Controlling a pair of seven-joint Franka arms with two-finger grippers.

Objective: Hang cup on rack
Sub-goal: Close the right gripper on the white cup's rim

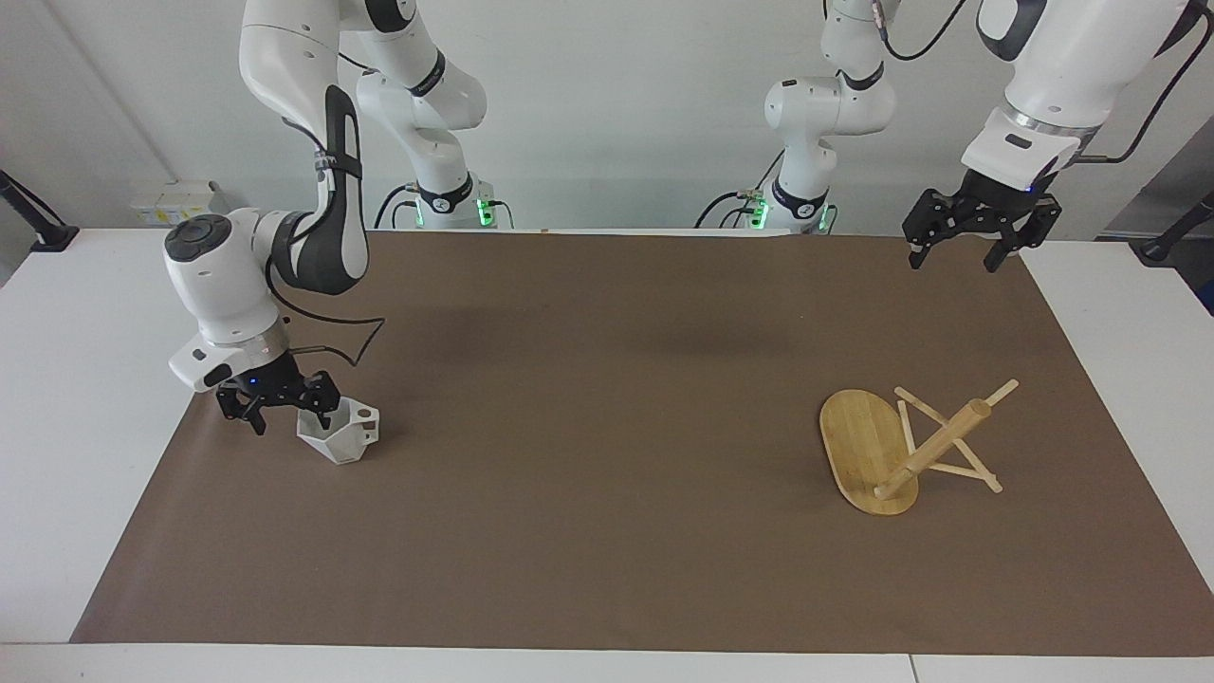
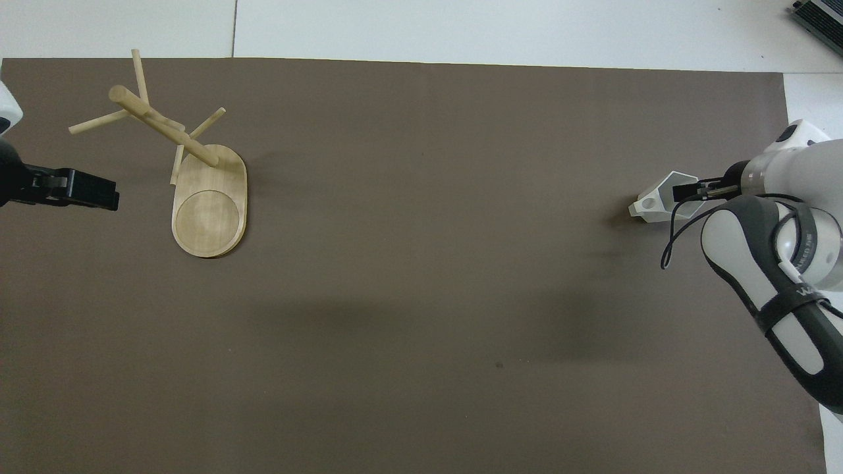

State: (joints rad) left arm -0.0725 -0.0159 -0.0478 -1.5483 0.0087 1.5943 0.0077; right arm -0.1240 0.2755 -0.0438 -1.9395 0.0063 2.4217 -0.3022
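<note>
At the right arm's end of the brown mat, the right gripper (image 1: 281,409) straddles the cup's (image 1: 340,434) rim with spread fingers, nothing lifted yet, while the rack (image 1: 892,448) stands well apart at the other end, with the left gripper (image 1: 953,245) waiting open.

Open right end effector (image 1: 292,418) straddles the cup's (image 1: 340,432) rim; the rack (image 1: 901,451) stands upright.

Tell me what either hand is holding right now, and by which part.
Nothing is held. The right hand is open at the cup's rim, not closed on it. The left hand waits open in the air.
</note>
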